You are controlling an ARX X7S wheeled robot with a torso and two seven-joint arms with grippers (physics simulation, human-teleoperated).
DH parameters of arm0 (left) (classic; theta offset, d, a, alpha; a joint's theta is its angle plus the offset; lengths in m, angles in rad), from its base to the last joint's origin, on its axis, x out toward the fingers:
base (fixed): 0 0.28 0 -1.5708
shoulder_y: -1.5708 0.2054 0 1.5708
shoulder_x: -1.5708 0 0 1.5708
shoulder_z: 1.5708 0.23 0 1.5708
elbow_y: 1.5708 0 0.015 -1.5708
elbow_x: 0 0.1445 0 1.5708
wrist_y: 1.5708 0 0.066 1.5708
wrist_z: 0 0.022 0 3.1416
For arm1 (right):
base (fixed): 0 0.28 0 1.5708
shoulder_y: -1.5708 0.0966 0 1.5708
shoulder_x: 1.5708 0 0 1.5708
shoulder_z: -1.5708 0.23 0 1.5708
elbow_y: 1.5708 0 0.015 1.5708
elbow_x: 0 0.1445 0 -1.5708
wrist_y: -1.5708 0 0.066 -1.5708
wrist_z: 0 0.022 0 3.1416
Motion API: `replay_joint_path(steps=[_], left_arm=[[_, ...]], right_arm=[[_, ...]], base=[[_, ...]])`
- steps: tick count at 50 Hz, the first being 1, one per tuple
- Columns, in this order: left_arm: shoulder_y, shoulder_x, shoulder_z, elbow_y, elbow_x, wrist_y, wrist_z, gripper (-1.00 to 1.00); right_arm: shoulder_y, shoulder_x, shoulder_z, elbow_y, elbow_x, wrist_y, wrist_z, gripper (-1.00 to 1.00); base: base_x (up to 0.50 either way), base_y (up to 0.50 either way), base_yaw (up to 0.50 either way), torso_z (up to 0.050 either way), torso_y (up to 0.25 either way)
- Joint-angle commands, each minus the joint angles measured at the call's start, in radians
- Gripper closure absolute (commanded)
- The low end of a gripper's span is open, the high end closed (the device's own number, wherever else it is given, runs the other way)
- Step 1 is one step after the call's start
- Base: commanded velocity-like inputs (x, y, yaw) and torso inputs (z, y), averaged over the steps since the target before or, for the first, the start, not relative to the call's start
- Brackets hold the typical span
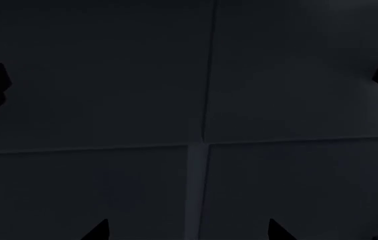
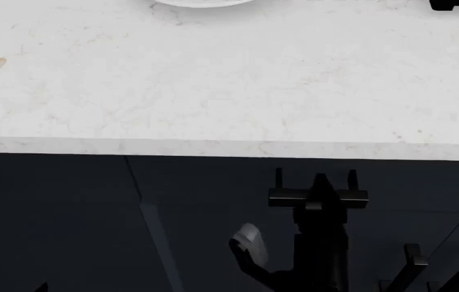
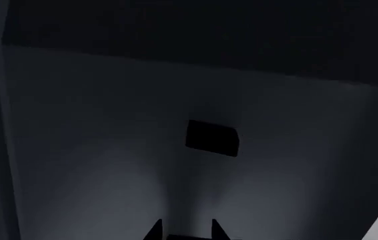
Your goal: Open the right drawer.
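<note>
The right drawer (image 2: 391, 182) sits directly under the front edge of the white marble countertop (image 2: 229, 79), to the right of a vertical seam that separates it from the twin drawer front (image 2: 51, 182). Its front is flat, wide and dark navy-black. One horizontal black bar handle (image 2: 357, 197) is mounted on two short posts that stand out from the panel. From the head view, I cannot tell whether the front is flush with its neighbour or pulled out.

My right gripper (image 2: 318, 185) is at the handle's midpoint. The black forearm rises from the lower edge of the head view and ends at the bar, covering its centre. In the right wrist view, two dark fingertips (image 3: 154, 232) point toward the plain grey-lit panel with a narrow gap between them, and a dark rectangular post (image 3: 212, 138) stands ahead on the panel. Whether the jaws are pinched on the bar cannot be determined from these views.

My left gripper (image 1: 189, 232) faces the cabinet fronts where four panels meet. Its two fingertips (image 1: 98, 231) are spread wide apart, with nothing between them.
</note>
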Motion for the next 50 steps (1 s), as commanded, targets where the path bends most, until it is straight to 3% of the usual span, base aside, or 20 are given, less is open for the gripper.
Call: replay_joint_path(steps=[1, 13, 38, 50], left_arm=[[-0.002, -0.002, 0.004, -0.003, 0.0, 0.001, -0.004, -1.0], [-0.007, -0.002, 0.008, -0.008, -0.002, 0.0, -0.007, -1.0], [-0.011, -0.008, 0.015, -0.008, -0.01, 0.003, -0.01, -1.0], [-0.011, -0.01, 0.019, -0.007, -0.011, 0.005, -0.013, -1.0]], right_arm=[[-0.014, 0.009, -0.007, -0.009, 0.053, -0.045, -0.021, 1.0], [-0.051, 0.041, -0.004, -0.087, 0.041, -0.019, -0.022, 1.0], [-0.176, 0.157, -0.107, -0.411, -0.134, 0.162, -0.213, 1.0], [-0.239, 0.19, -0.122, -0.514, -0.18, 0.214, -0.235, 1.0]], base=[[0.0, 0.0, 0.0, 0.0, 0.0], [0.0, 0.0, 0.0, 0.0, 0.0], [0.0, 0.0, 0.0, 0.0, -0.001], [0.0, 0.0, 0.0, 0.0, 0.0]])
